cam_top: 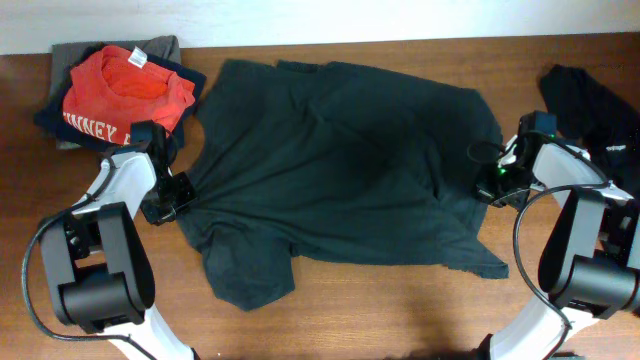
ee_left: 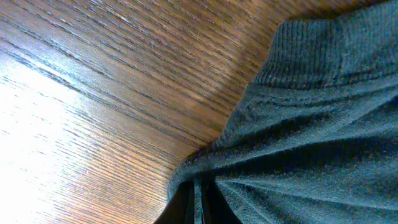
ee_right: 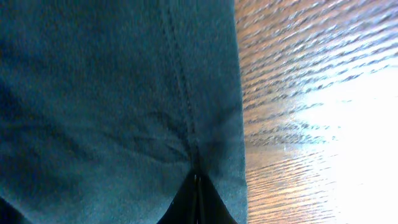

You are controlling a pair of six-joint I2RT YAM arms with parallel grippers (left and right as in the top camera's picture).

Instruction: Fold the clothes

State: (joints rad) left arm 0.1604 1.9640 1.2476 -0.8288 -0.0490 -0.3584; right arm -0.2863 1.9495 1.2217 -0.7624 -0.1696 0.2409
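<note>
My left claw [cam_top: 176,193] is pinched shut on one side edge of the dark T-shirt [cam_top: 330,160]. My right claw [cam_top: 488,186] is pinched shut on the opposite edge. The shirt lies spread on the table [cam_top: 400,310], so nearly all of it sits between my two claws, rumpled rather than flat.

In my left wrist view the cloth gathers into tight folds that run straight into my closed left claw [ee_left: 198,204]. A ribbed band [ee_left: 323,50] of the shirt lies ahead of the claw and off to one side, and bare wood lies on the other side. A loose flap [cam_top: 248,268] of the shirt lies on the table on the base side of this claw.

In my right wrist view a stitched hem [ee_right: 180,81] leads directly away from my closed right claw [ee_right: 198,196]. Shirt fabric fills one side of the claw and bare table the other.

Past my left claw, outward and toward the far edge of the table, sits a pile topped by a red garment [cam_top: 125,90], close to that arm. Outward of my right claw lies a black garment [cam_top: 600,110], apart from the shirt.
</note>
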